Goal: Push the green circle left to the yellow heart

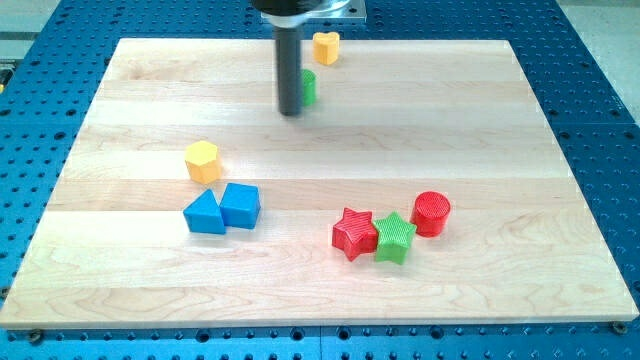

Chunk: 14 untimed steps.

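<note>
- The tip [290,112] stands against the green circle [309,87], on its left side as viewed.
- The yellow heart [326,46] lies just above the circle.
- The arm ends in a bare rod; it has no jaws to open or close.

A straight dark cylindrical rod hangs upright from a round black collar under a grey metal mounting plate at the view's top. Only this lower section of the arm shows; the rest is cut off by the frame edge. My tip [290,112] rests at the table surface, near the view's top centre.
</note>
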{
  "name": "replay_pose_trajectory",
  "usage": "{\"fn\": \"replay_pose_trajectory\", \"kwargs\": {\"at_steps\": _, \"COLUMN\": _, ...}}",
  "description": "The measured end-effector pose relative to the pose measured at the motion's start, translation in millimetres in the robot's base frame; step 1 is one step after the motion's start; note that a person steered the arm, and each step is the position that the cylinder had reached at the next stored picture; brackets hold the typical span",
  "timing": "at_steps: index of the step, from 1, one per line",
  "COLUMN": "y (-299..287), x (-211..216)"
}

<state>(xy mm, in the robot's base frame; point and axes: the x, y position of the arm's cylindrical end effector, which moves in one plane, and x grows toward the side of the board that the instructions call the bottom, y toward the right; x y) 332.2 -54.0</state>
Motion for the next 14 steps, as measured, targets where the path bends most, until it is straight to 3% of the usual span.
{"fn": "replay_pose_trajectory", "kwargs": {"at_steps": 3, "y": 51.0, "x": 11.1}}
{"fn": "replay_pose_trajectory", "kwargs": {"at_steps": 6, "y": 6.4, "x": -76.5}}
{"fn": "replay_pose_trajectory", "kwargs": {"at_steps": 7, "y": -61.3, "x": -71.5}}
{"fn": "replay_pose_trajectory", "kwargs": {"at_steps": 8, "y": -80.0, "x": -71.3}}
{"fn": "replay_pose_trajectory", "kwargs": {"at_steps": 10, "y": -19.8, "x": -77.4}}
{"fn": "replay_pose_trajectory", "kwargs": {"at_steps": 14, "y": 18.5, "x": -77.6}}
